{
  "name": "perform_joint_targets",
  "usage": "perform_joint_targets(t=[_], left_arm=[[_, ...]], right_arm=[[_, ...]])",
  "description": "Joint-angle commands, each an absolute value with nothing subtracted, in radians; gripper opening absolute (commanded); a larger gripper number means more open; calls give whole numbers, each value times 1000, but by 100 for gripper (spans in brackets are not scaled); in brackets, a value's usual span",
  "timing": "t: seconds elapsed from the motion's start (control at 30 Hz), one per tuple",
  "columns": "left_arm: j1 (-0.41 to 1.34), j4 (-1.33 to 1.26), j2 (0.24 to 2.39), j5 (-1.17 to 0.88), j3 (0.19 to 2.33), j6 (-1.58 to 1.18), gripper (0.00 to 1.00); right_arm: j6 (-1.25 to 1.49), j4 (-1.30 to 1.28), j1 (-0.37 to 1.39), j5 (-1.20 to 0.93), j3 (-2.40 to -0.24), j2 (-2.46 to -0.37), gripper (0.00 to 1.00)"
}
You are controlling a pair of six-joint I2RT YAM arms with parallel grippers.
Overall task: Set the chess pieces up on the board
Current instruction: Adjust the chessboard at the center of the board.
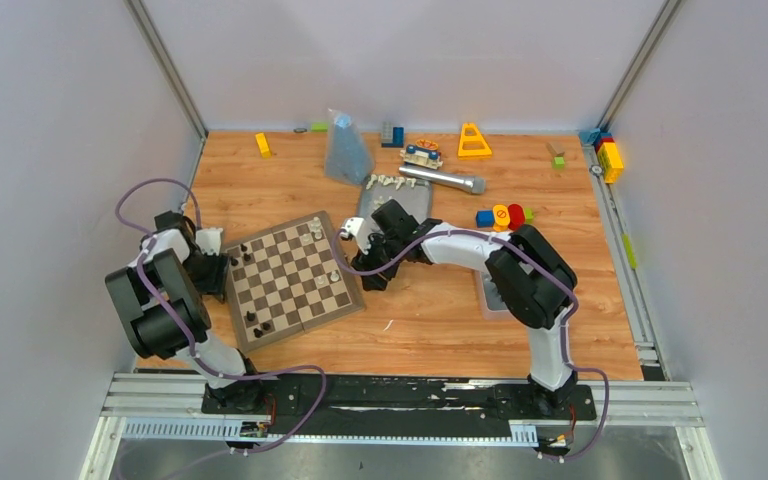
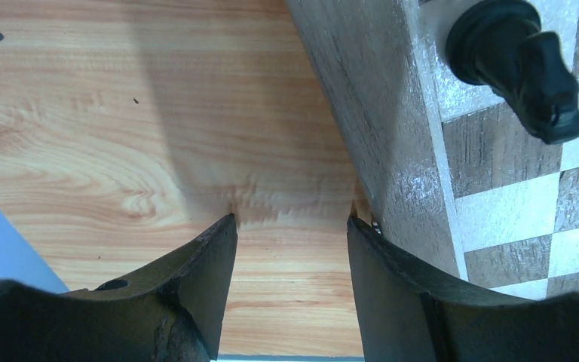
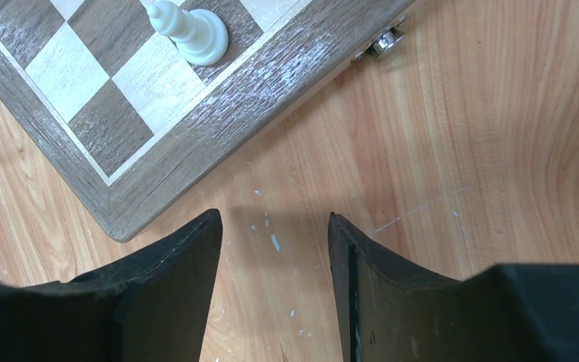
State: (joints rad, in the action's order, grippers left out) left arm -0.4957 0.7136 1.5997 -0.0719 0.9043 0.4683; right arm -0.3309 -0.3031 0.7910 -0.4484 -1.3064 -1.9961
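The board (image 1: 290,285) lies turned at an angle on the bench (image 1: 440,320), left of centre in the top view. Only a few chess pieces (image 1: 263,326) stand on it: dark ones near its lower and left corners, pale ones toward its upper and right sides. More pale pieces (image 1: 388,182) sit on a grey tray (image 1: 410,203) just above and to the right of the board, so most of the setup looks undone.

In the left wrist view a black piece (image 2: 516,64) sits on a square at the upper right. The left jaws are spread and hold nothing, over bare bench beside the board's border (image 2: 399,113). In the right wrist view a white piece (image 3: 192,34) stands at the top, on a square right at the edge. The right jaws are likewise spread and empty, over bench just off a board corner near its metal clasp (image 3: 383,44).

The step in hand looks like fetching another piece. To do it well, the right arm would probably suit the tray. It should straddle one piece without brushing its neighbours, pinch it low on the stem and keep it upright. The piece should go down centred on its square, and the jaws should lift straight up. These pieces are small and likely to tip.
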Motion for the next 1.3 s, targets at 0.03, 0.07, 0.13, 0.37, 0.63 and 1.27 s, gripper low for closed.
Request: perform_joint_targets(t=[0.03, 0.07, 0.13, 0.37, 0.63, 1.27], left_arm=[[-451, 660, 1644, -117, 918, 417, 64], [-447, 660, 1651, -123, 926, 415, 64], [-440, 660, 1657, -130, 934, 407, 64], [-400, 662, 1654, -145, 921, 410, 64], [-383, 660, 1606, -165, 873, 434, 65], [-296, 660, 1688, -131, 957, 423, 65]], right_arm=[[-320, -325, 799, -434, -1298, -1940, 54], [-317, -328, 800, -432, -1299, -1938, 54], [-316, -334, 801, -426, -1299, -1935, 54], [-333, -370, 801, -391, -1280, -1884, 55], [-371, -422, 801, -378, -1228, -1778, 58], [-324, -388, 855, -376, -1258, -1918, 47]])
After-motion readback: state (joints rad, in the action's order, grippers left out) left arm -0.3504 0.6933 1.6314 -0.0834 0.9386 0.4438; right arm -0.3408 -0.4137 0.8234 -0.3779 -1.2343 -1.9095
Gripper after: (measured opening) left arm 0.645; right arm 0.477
